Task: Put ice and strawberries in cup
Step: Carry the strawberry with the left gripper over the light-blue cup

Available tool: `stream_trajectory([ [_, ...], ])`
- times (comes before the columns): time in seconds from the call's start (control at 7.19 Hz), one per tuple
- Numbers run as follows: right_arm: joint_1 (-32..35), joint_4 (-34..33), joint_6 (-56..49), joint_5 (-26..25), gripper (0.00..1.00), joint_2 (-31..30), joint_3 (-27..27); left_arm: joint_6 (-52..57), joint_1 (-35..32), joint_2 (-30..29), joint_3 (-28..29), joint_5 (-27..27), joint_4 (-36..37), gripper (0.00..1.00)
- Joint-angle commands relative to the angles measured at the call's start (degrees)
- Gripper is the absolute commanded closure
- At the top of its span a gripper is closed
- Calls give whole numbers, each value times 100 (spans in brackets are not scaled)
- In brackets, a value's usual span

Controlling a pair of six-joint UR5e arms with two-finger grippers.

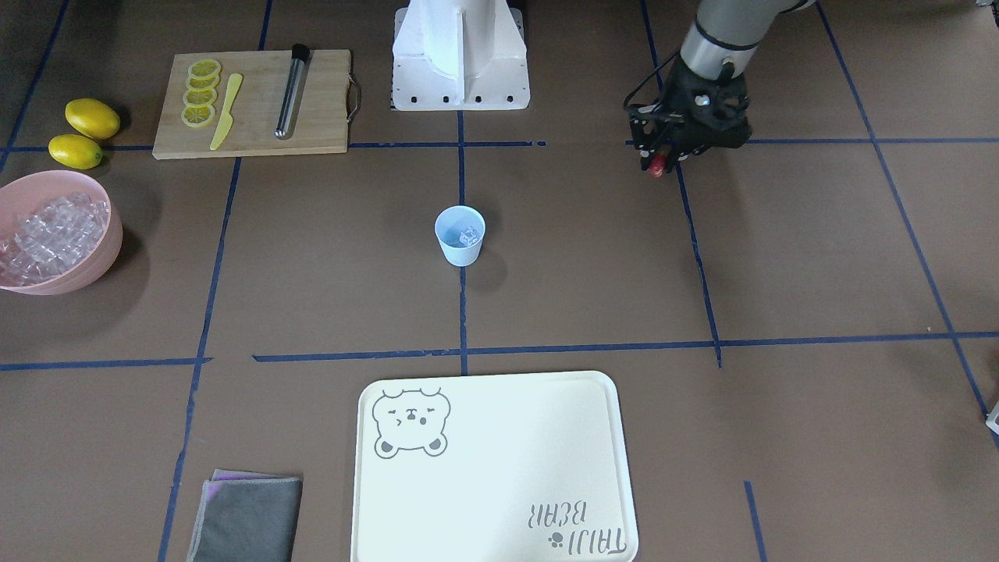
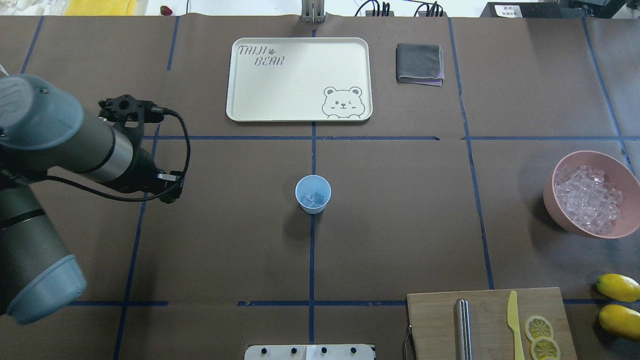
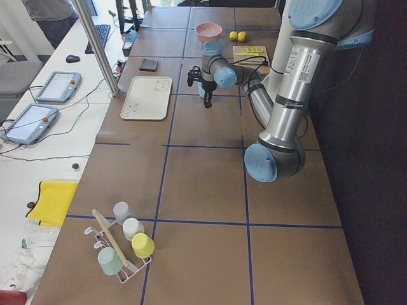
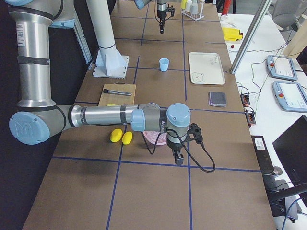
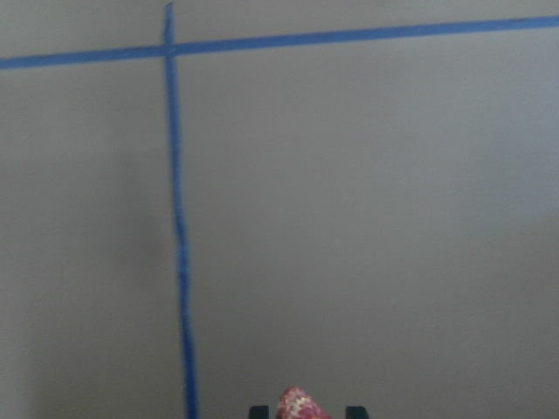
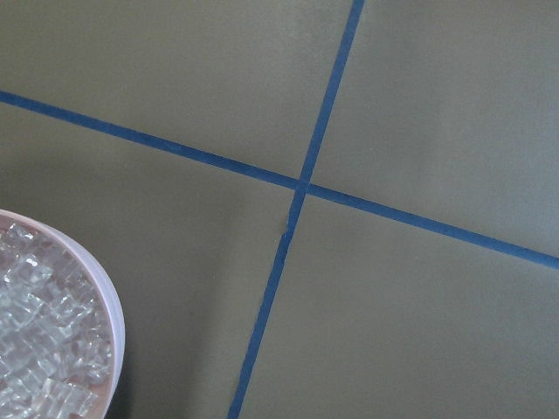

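Note:
The pale-blue cup (image 1: 460,234) stands upright at the table's middle with a few clear ice cubes (image 1: 469,235) in it; it also shows in the overhead view (image 2: 313,194). My left gripper (image 1: 658,161) is shut on a red strawberry (image 1: 658,166) and hangs above bare table, well to the cup's side. The strawberry's tip (image 5: 297,407) shows between the fingertips in the left wrist view. More ice (image 2: 587,200) fills the pink bowl (image 2: 562,210). My right gripper (image 4: 178,158) hovers just past that bowl; I cannot tell if it is open or shut.
A wooden cutting board (image 1: 320,109) holds lemon slices (image 1: 200,92), a yellow knife (image 1: 225,112) and a metal tube (image 1: 290,92). Two lemons (image 1: 84,131) lie beside it. A cream tray (image 1: 492,468) and a folded grey cloth (image 1: 248,519) lie at the far side.

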Motion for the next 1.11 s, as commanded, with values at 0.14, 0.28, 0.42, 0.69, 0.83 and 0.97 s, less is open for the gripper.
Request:
stream_trajectory([
  [0.14,0,1,3,-9,0,-10,7,-912,394,-1566,1228,309,44,100],
  [0.28,0,1,3,-9,0,-10,7,-976,421,-1918,1527,336,96,100],
  [0.42,0,1,3,-9,0,-10,7,-1229,569,-2278,1782,545,236,100],
  [0.69,0,1,3,-9,0,-10,7,-1599,737,-2736,2186,644,246,100],
  [0.83,0,1,3,-27,0,-10,-10,-1783,877,-2930,2380,775,246,100],
  [0.97,0,1,3,-70,0,-10,-10,-1785,1035,-2932,2408,880,238,100],
])
